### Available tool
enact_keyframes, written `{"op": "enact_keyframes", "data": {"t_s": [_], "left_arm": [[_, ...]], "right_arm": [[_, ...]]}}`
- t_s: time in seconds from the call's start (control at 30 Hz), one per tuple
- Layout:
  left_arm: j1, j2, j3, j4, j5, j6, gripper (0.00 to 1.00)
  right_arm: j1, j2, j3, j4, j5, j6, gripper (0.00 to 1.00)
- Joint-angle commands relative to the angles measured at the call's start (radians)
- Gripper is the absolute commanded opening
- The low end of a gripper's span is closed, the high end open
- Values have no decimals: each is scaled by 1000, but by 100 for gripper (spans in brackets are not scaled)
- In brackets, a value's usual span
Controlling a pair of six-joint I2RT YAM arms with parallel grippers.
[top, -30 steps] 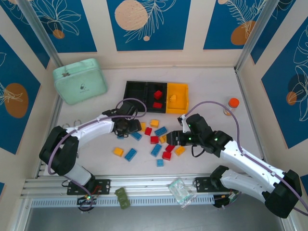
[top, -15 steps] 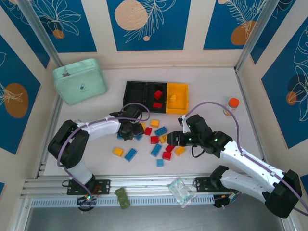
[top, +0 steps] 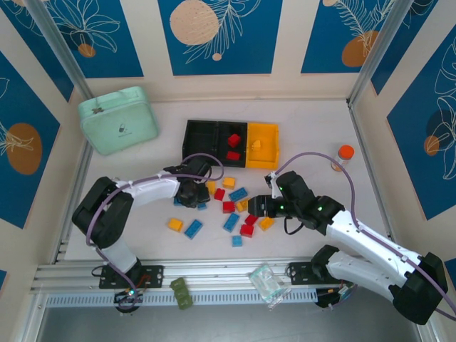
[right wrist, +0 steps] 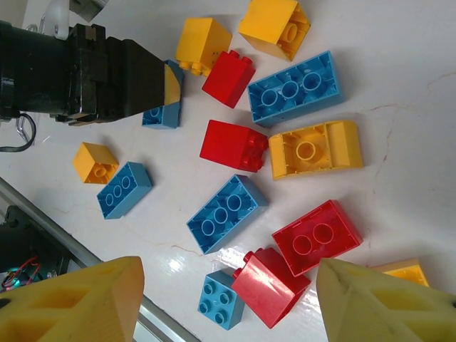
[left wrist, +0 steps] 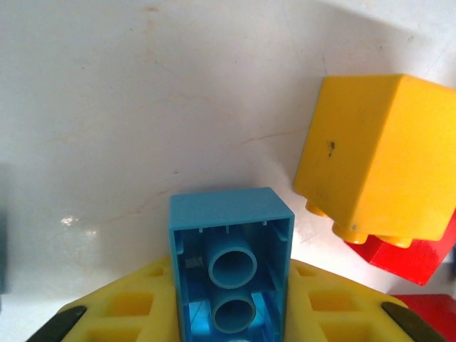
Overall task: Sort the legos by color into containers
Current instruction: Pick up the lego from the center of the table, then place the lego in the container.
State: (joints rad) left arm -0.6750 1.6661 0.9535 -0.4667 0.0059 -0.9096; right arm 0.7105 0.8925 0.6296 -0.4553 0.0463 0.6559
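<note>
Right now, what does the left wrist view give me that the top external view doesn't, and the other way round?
Left wrist: the left gripper shut on a blue brick, hollow underside and two tubes facing the camera, between yellow pads.
Top external: the containers, two red bricks in the middle black bin, one yellow brick in the yellow bin; the mint-green case; the right gripper open over the loose legos.
Both: the yellow-orange brick beside the left gripper, a red brick next to it.
</note>
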Motion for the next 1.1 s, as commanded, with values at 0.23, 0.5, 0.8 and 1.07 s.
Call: {"op": "enact_keyframes", "data": {"t_s": [0.23,0.5,0.8,1.07], "left_arm": [[3,-104,105,-148,-70,143,20],[53,-33,339,-257,-91,312,20],[143,163,640,-342,-106,448,20],[208,380,903,-407,-118,513,20]], "right_arm": [[7,-7,-8,34,-16,3,65],[7,16,15,39,-1,11,65],[14,59,46,53,2,5,65],[13,68,43,52,12,16,65]]}}
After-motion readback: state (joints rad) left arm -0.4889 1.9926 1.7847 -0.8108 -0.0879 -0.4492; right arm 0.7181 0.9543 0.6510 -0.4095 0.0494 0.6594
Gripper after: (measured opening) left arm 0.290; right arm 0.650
